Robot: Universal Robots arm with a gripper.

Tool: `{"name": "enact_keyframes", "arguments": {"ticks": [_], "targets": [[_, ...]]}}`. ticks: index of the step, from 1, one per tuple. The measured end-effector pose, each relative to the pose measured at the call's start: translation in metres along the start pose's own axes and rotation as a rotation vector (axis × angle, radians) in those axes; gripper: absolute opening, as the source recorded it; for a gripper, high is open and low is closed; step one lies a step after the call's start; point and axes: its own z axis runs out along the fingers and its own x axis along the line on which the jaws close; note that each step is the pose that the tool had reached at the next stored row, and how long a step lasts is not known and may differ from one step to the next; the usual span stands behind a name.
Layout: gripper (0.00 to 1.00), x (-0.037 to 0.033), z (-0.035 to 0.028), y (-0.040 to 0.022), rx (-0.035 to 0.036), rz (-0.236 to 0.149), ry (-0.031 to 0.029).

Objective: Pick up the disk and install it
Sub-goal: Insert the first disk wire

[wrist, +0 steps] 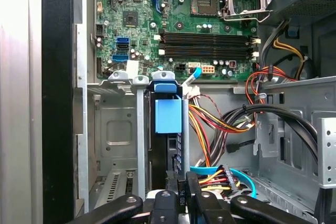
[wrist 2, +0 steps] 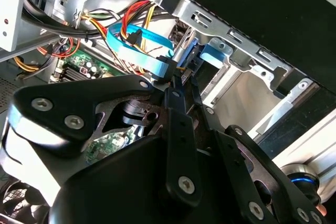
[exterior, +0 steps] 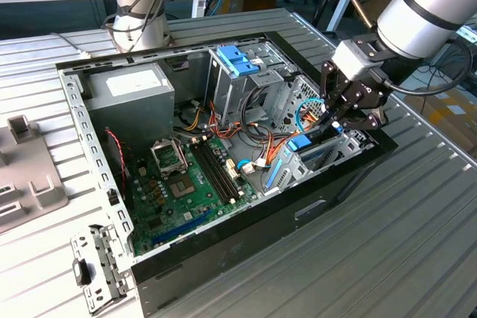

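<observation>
Disk (wrist: 169, 150) mostly hidden in drive cage (wrist: 118, 129); tool (wrist: 178, 200) cut off by frame edge, grip perhaps closed.

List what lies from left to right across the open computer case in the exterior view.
Grey power supply box → empty processor socket → memory slots → blue-railed disk in the drive bay → claw above the disk.

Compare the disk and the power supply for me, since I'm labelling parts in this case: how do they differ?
The disk is dark with bright blue rails and a blue tab; the power supply is grey metal with a white label.
The disk is slim and stands on edge in a bay slot; the power supply is a bulky box.
The end effector grips the disk; the power supply is untouched.
Both sit inside the open computer case.
</observation>
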Motion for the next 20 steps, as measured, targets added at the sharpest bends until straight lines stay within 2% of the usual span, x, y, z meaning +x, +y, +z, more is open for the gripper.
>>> {"name": "enact_keyframes", "arguments": {"ticks": [1, 3, 10, 20], "targets": [[0.19, 0.0, 0.0005, 0.0, 0.0, 0.0, -0.0031], [0.19, 0.0006, 0.0012, -0.0001, -0.0001, 0.0, -0.0043], [0.19, 0.005, 0.0008, -0.0002, -0.0001, 0.0, -0.0042], [0.19, 0.0055, 0.0035, -0.0003, -0.0001, 0.0, -0.0043]]}}
